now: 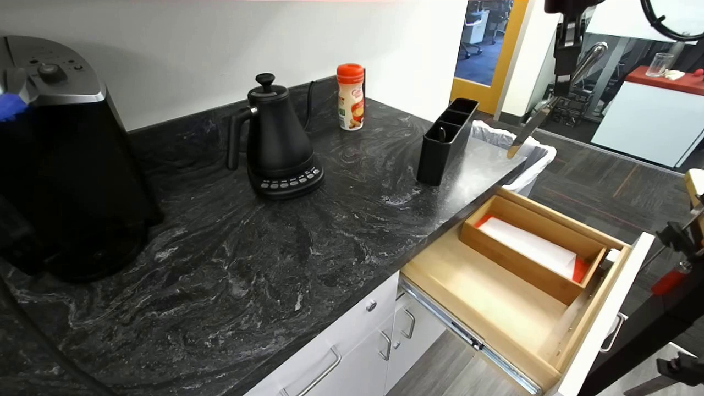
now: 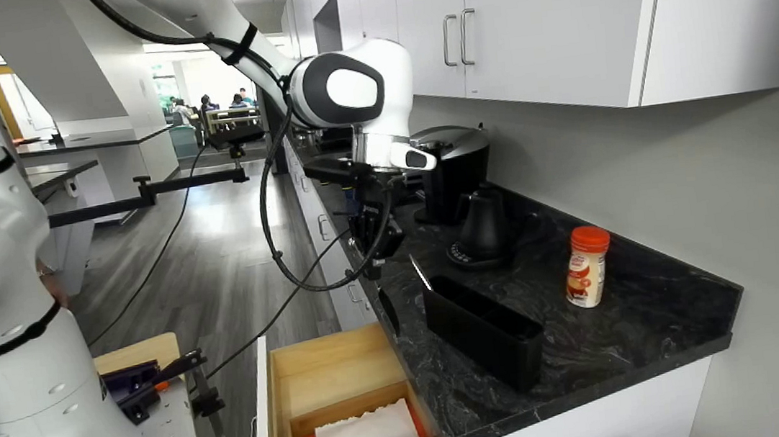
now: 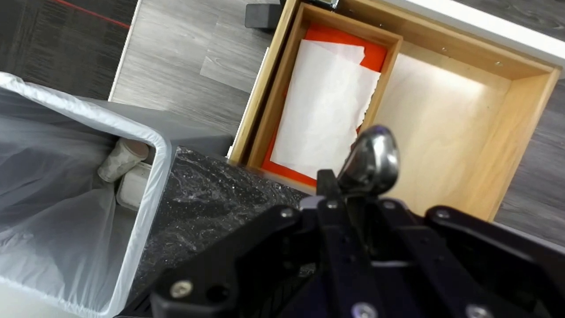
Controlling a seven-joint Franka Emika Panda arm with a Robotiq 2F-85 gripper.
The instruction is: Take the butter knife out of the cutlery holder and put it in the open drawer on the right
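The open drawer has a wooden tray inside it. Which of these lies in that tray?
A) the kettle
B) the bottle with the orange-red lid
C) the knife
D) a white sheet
D: the wrist view, looking down into the drawer, shows a white sheet lying in the wooden tray, while in an exterior view the knife is held up by the robot's fingers.

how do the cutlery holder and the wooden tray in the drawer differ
The cutlery holder is black; the wooden tray is light brown. The holder stands on the countertop, the tray inside the open drawer. The holder has compartments; the tray looks undivided. Both are rectangular and open-topped.
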